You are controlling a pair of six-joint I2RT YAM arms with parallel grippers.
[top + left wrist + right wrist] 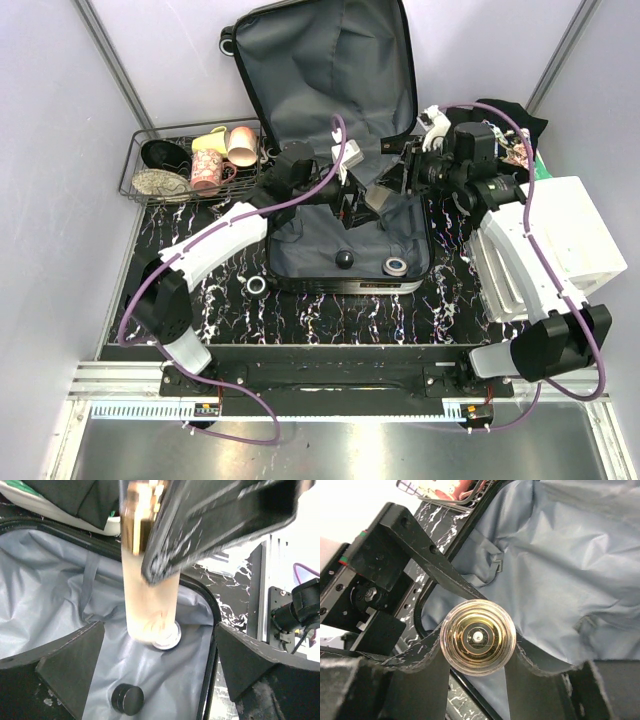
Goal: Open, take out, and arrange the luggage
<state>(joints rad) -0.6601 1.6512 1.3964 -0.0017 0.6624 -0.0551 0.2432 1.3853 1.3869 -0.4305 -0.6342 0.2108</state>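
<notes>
R tool [477,649] grips gold-cap bottle [477,636] over luggage [330,60]; L tool [155,641] spread.

Black marbled table [330,315] carries open luggage [330,70], wire basket [129,168], white bin [585,225], tape roll [251,286].

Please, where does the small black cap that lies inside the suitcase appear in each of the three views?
Top external: the black cap lies on the grey suitcase lining, just below the picture's centre.
Left wrist: at the bottom, left of centre.
Right wrist: not in it.
Shared landmark: the grey suitcase lining, in all three views.
</notes>
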